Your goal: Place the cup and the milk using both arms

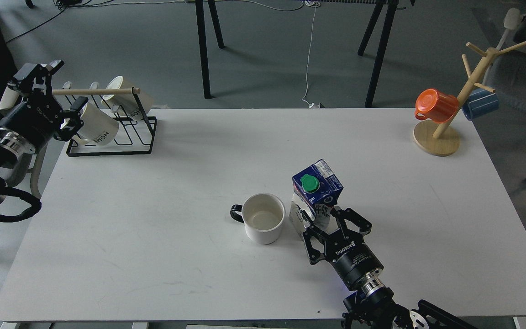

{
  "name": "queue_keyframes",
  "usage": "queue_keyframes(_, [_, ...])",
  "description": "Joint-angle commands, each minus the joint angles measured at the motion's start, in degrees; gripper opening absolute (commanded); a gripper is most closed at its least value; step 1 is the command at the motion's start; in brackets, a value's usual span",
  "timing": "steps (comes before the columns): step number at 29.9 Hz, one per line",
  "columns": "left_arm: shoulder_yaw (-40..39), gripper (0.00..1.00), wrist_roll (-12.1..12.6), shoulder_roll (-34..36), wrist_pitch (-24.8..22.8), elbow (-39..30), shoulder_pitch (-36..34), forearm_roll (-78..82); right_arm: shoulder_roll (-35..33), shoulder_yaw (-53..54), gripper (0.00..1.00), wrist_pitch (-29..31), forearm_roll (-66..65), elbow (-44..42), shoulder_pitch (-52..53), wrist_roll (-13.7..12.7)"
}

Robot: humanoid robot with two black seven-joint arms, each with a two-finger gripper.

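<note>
The milk (316, 194) is a dented carton with a dark blue top and a green cap, standing mid-table just right of the cup (263, 218), a white mug whose black handle points left. The right gripper (324, 219) has its fingers spread around the carton's base. The left gripper (55, 98) hangs spread apart off the table's (130, 256) left edge beside the rack (121, 128). Bare tabletop stretches left and right.

White table (153, 256), cup (264, 219), milk (315, 194), racks

cup (263, 218) beside milk (315, 194), right gripper (320, 218) around carton
</note>
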Motion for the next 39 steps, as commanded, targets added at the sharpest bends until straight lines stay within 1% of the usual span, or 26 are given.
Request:
queue_keyframes(1, [0.0,0.96,0.0,0.0,0.0,0.0,0.09,0.0,-0.08,0.09,0.97,0.0,0.09,0.45,-0.15,0.05])
queue_keyframes(4, [0.0,0.96,0.0,0.0,0.0,0.0,0.26,0.0,-0.08,0.09,0.98,0.0,0.18,0.89,-0.42,0.05])
queue_keyframes(7, [0.0,0.96,0.0,0.0,0.0,0.0,0.44,0.0,-1.13,0.09,0.98,0.0,0.09,3.34,-0.86,0.05])
queue_keyframes(14, [0.0,0.97,0.0,0.0,0.0,0.0,0.44,0.0,-7.1,0.35,0.98,0.0,0.09,10.02,-4.45,0.05])
queue_keyframes(21, [0.0,0.97,0.0,0.0,0.0,0.0,0.44,0.0,-16.06,0.96,0.98,0.0,0.09,16.18,-10.78,0.4])
queue_keyframes(26, [-0.09,0.97,0.0,0.0,0.0,0.0,0.44,0.0,-26.16,2.63,0.98,0.0,0.35,18.64,-16.67,0.84])
queue_keyframes(29, [-0.18,0.97,0.0,0.0,0.0,0.0,0.44,0.0,-31.26,5.96,0.97,0.0,0.44,18.12,-21.14,1.54])
queue_keyframes(34, [-0.18,0.97,0.0,-0.44,0.0,0.0,0.53,0.0,-38.56,14.92,0.97,0.0,1.23,16.72,-28.0,3.65])
queue_keyframes(37, [-0.18,0.97,0.0,-0.44,0.0,0.0,0.53,-0.09,-40.5,20.55,0.97,0.0,2.55,14.78,-29.24,4.89])
queue_keyframes(39, [-0.26,0.97,0.0,-0.44,0.0,0.0,0.62,-0.18,-41.38,24.32,0.97,0.0,4.04,13.9,-29.16,4.98])
